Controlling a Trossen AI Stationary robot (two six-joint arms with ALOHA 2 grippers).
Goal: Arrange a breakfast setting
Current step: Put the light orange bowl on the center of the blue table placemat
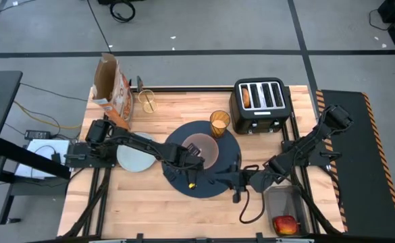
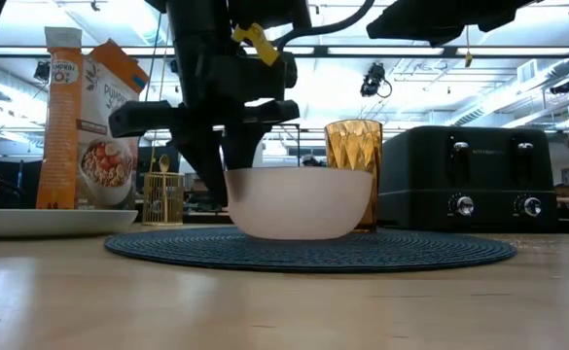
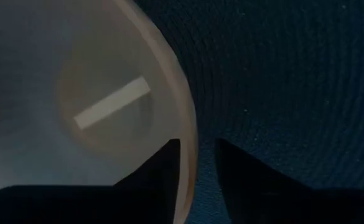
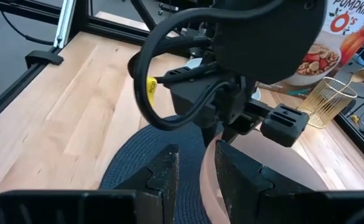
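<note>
Bowl [image 1: 202, 148] on mat [image 1: 214, 181]; tumbler [image 1: 219, 123] at one o'clock.
Left gripper [image 3: 197, 163] straddles the bowl rim, fingers parted. Right gripper [image 4: 196, 165] slightly open. Plate [image 1: 134, 155], apple [image 1: 285, 224] still off-mat.

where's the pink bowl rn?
High view: the pink bowl sits on the round dark-blue mat near table centre, just in front of the amber tumbler, with the left gripper at its rim.

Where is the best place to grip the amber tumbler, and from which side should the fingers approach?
Probably the amber tumbler is best gripped across its upper wall, coming from above: it stands upright and open-topped, with the pink bowl and the toaster close beside it, so side approaches look crowded.
</note>
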